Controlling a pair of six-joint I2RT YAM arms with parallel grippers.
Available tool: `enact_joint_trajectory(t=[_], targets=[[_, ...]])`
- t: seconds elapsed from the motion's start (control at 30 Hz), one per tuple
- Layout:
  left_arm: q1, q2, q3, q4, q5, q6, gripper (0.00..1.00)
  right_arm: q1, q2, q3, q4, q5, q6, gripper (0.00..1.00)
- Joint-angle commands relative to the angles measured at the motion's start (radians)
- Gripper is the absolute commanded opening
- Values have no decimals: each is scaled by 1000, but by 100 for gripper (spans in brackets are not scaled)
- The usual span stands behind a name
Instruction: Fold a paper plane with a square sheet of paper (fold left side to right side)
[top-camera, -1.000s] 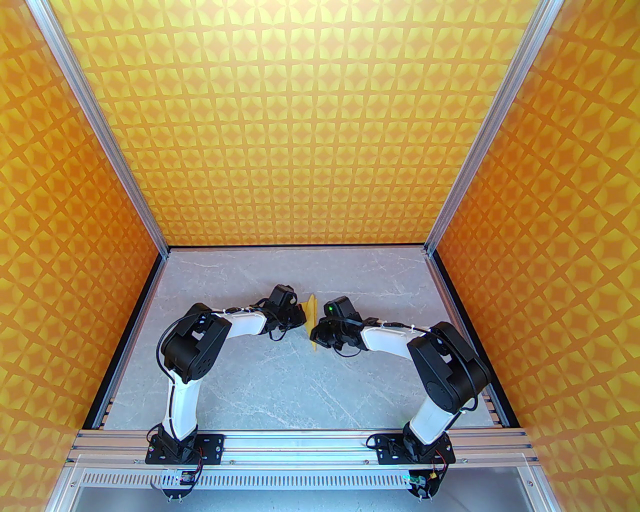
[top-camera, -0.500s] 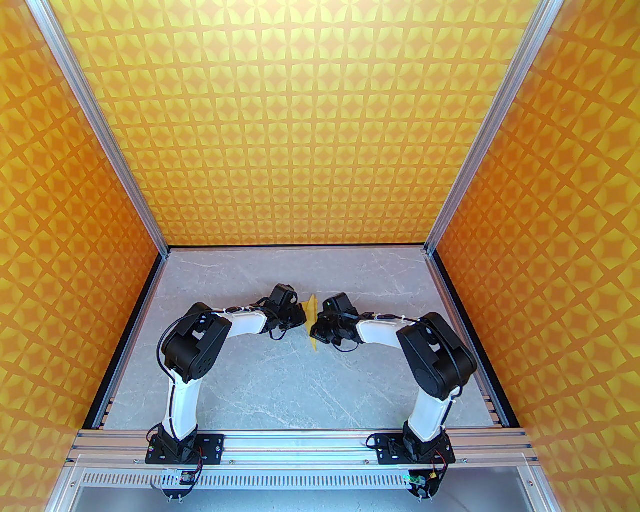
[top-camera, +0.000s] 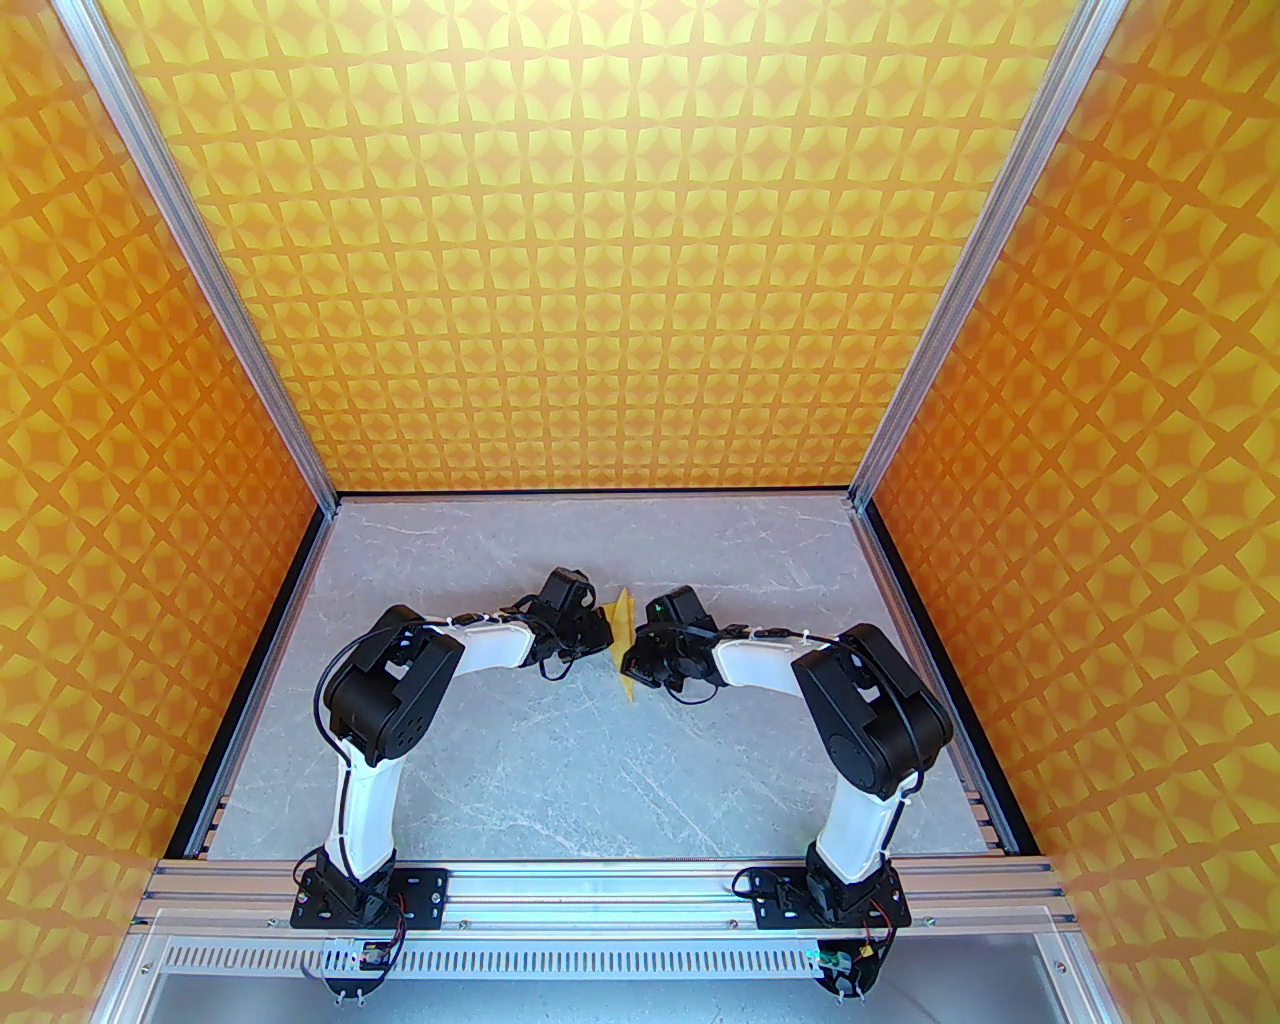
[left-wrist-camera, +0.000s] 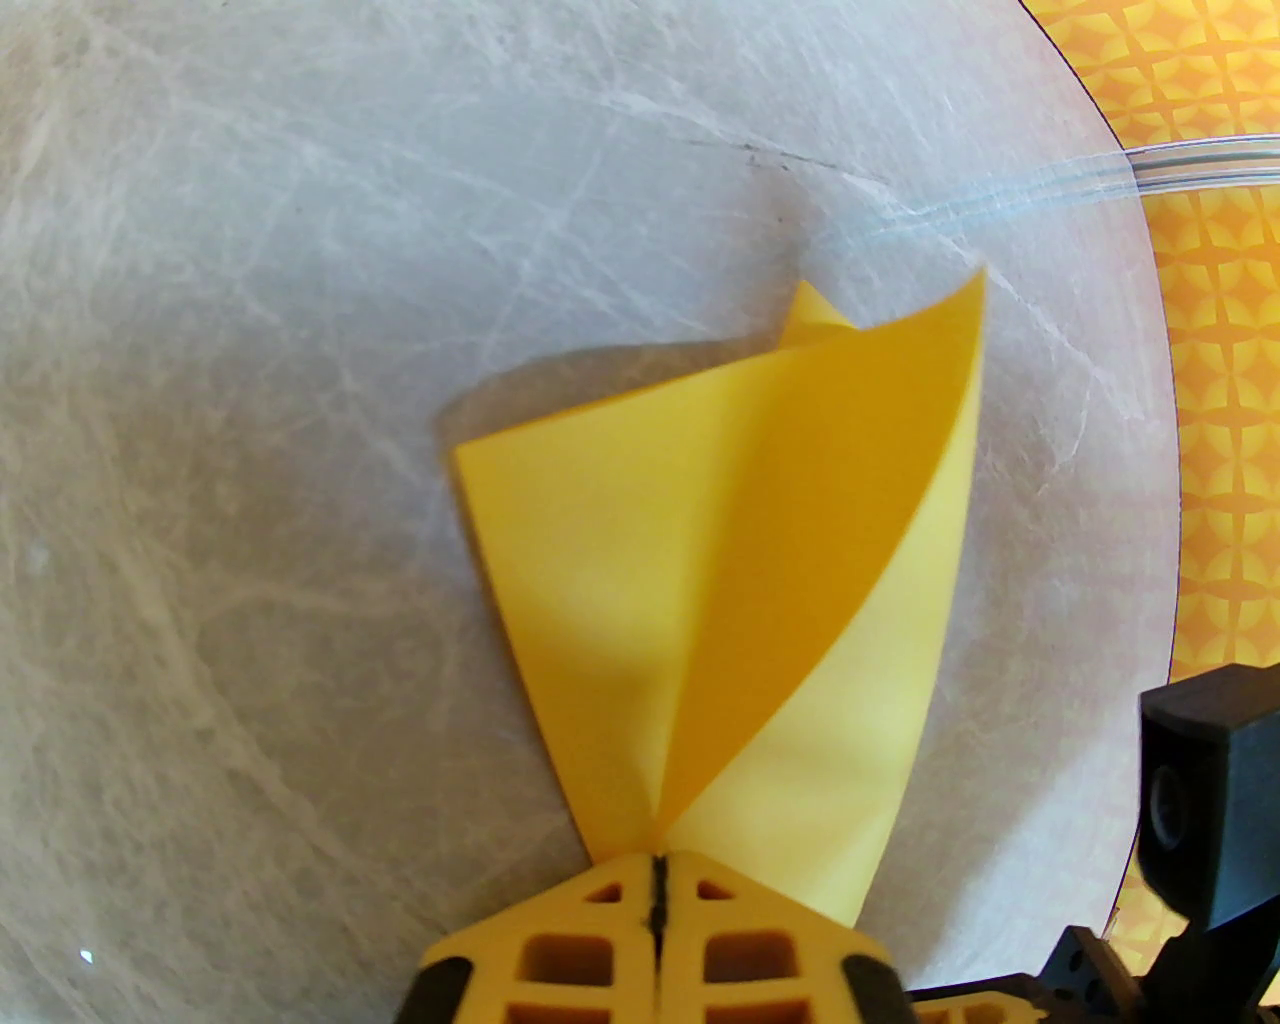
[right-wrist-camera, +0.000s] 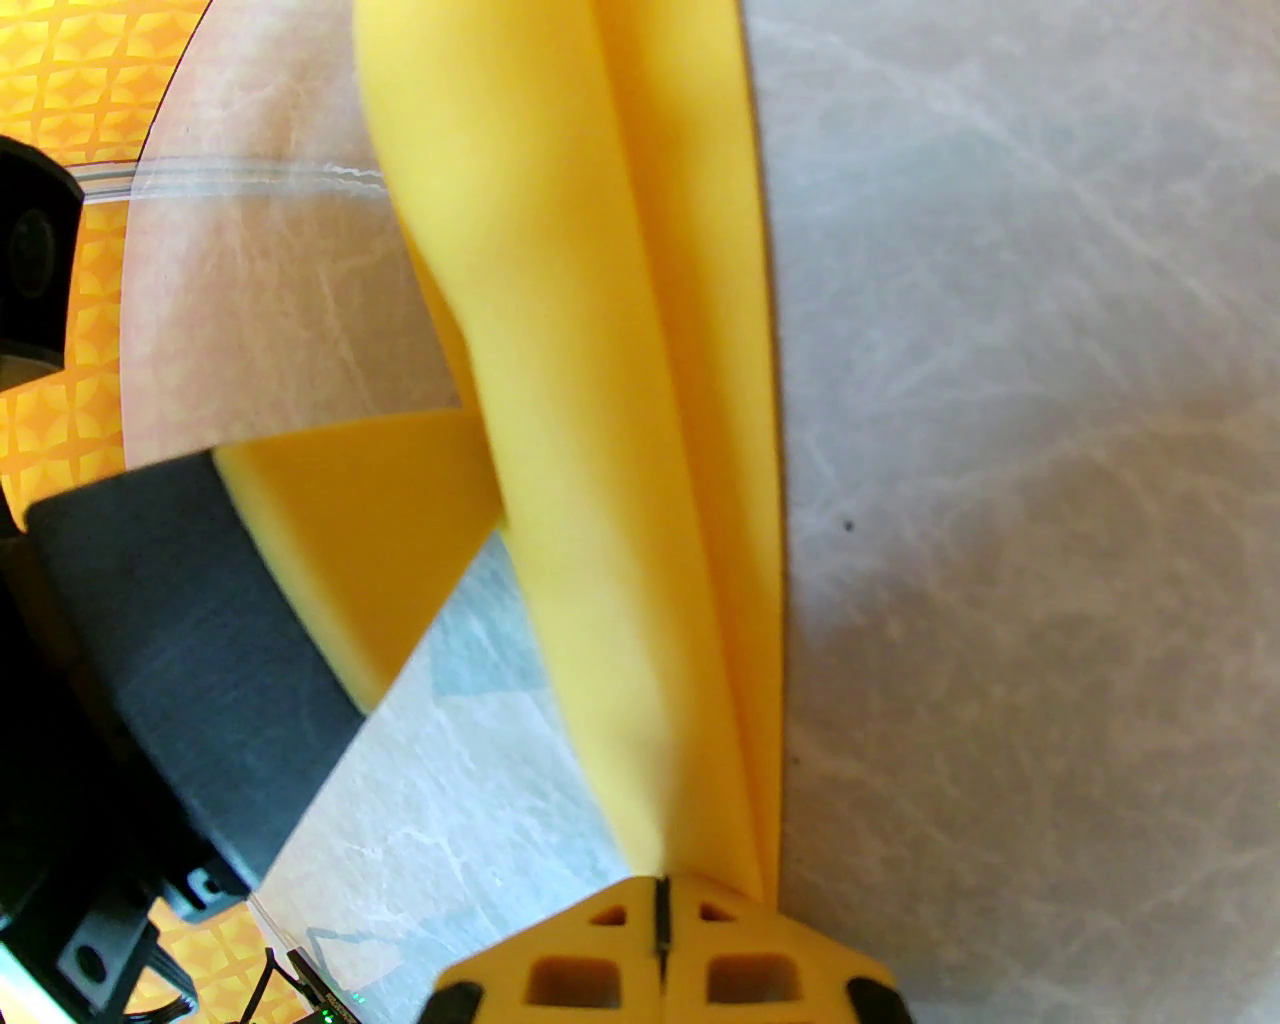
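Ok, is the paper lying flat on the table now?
No, in the left wrist view the paper is pinched in the shut left gripper and one flap curls up off the table.

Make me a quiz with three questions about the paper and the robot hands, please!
1. Where is the paper?
A. Between the left gripper and right gripper
B. By the arm bases
C. Against the back wall
2. What colour is it?
A. Blue
B. Yellow
C. White
3. What is the left gripper doing?
A. Gaping open
B. Pinching the paper
C. Shut on nothing
Answers: 1 A, the top view shows it between them; 2 B, it is bright yellow; 3 B, its fingertips meet with paper coming out between them.
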Motion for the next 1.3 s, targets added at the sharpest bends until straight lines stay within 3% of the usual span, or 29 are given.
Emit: enact_joint_trajectory(t=[0.0, 0.43, 0.73, 1.0, 1.27], targets=[[-10, 46, 7, -67, -14, 26, 0, -14, -18, 57, -13, -14, -28, 1], [-16, 52, 19, -74, -14, 26, 0, -56, 124, 167, -72, 3, -76, 1], [-16, 55, 24, -79, -13, 31, 0, -67, 121, 138, -72, 26, -84, 0], [-17, 61, 34, -89, -8, 39, 0, -68, 67, 213, -105, 11, -95, 2], [-19, 67, 42, -92, -2, 40, 0, -92, 148, 288, -96, -1, -82, 3]])
